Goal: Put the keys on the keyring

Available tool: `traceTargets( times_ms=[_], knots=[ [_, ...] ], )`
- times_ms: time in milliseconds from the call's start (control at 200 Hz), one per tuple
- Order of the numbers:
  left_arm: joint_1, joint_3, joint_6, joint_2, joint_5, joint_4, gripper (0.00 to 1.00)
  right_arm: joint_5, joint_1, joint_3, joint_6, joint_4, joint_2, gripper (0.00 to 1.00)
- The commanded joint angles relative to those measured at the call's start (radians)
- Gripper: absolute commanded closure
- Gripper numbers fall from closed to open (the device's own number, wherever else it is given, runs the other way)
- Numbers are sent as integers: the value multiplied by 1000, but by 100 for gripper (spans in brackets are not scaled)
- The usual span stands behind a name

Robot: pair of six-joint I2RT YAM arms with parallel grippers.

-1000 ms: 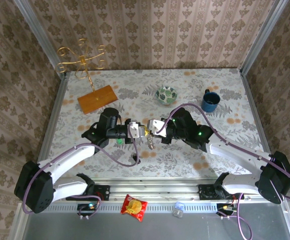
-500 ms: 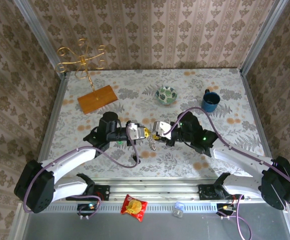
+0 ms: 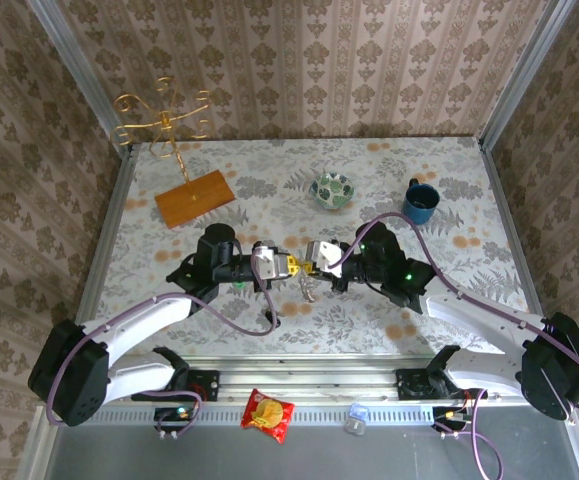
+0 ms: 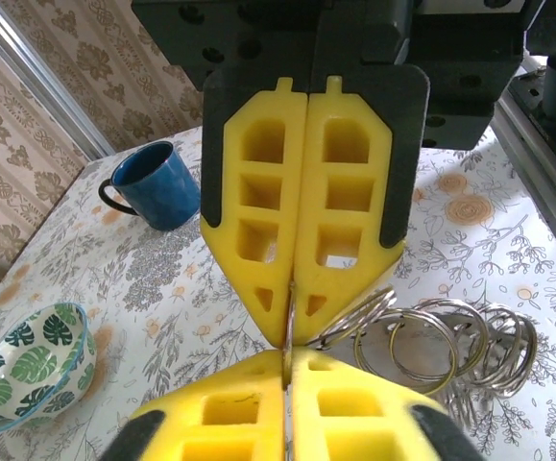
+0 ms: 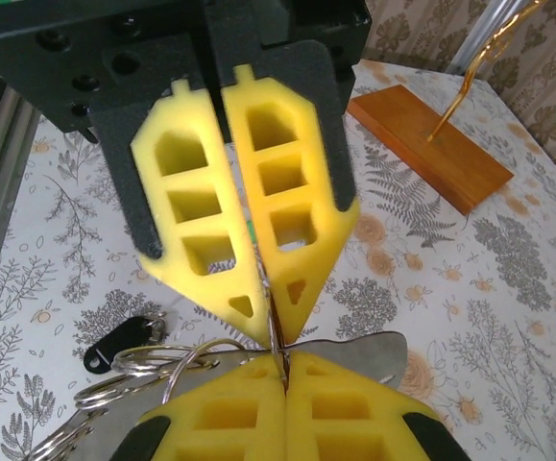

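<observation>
A: Where is the keyring now?

B: The keyring (image 3: 311, 290), a bunch of silvery wire split rings, hangs just under the spot where the two grippers meet, above the flower-printed counter (image 3: 449, 175). A second ago it dangled slightly further left. The meeting point has crept toward the right arm's side.

A: And the keys?

B: A small black-headed key (image 5: 124, 344) shows beside the rings. Whether it is threaded on, I cannot tell.

A: The grippers?

B: The left gripper (image 3: 293, 266) and right gripper (image 3: 310, 266) stand tip to tip as before. Each is clenched, pads pressed together on a thin metal edge that I judge to be a coil of the keyring.

A: Meaning?

B: A small drift with the same pinch. It's probably fine threading work, not finished. The leaf-patterned bowl (image 3: 332, 190) and blue mug (image 3: 419, 203) sit well apart.
</observation>
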Motion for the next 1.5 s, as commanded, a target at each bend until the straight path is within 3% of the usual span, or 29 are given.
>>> traceTargets(
  times_ms=[0,145,340,500,620,680,780,895,980,1105,1225,1385,1495],
  knots=[
    [-15,10,-19,1,-3,55,84,-49,8,39,-22,-49,-1,100],
    [-20,22,-28,2,-11,51,83,-39,9,66,-41,-92,13,100],
    [-26,39,-24,21,-15,28,89,-57,14,72,-22,-65,16,100],
    [-26,40,2,20,-41,-2,85,-67,14,62,-3,-32,7,100],
    [-26,47,24,18,-37,-34,100,-72,14,61,3,-32,7,100],
    [-26,47,28,13,-39,-36,100,-50,14,57,12,-31,2,100],
    [-29,33,28,-14,-79,-18,100,37,4,12,72,-8,-45,72],
    [-29,11,15,-53,-185,22,100,176,-15,-30,186,-67,-127,62],
    [-30,8,-9,-69,-273,33,100,240,-10,-33,320,-149,-165,62],
    [-24,4,-61,-84,-405,46,100,344,83,-48,520,-240,-163,63],
    [6,-3,-140,-91,-492,73,100,428,216,-100,634,-167,-100,61],
    [70,-29,-276,-113,-574,130,100,482,358,-115,618,9,88,60],
    [98,-49,-321,-133,-589,137,100,482,398,-71,557,104,247,58]
  ],
)
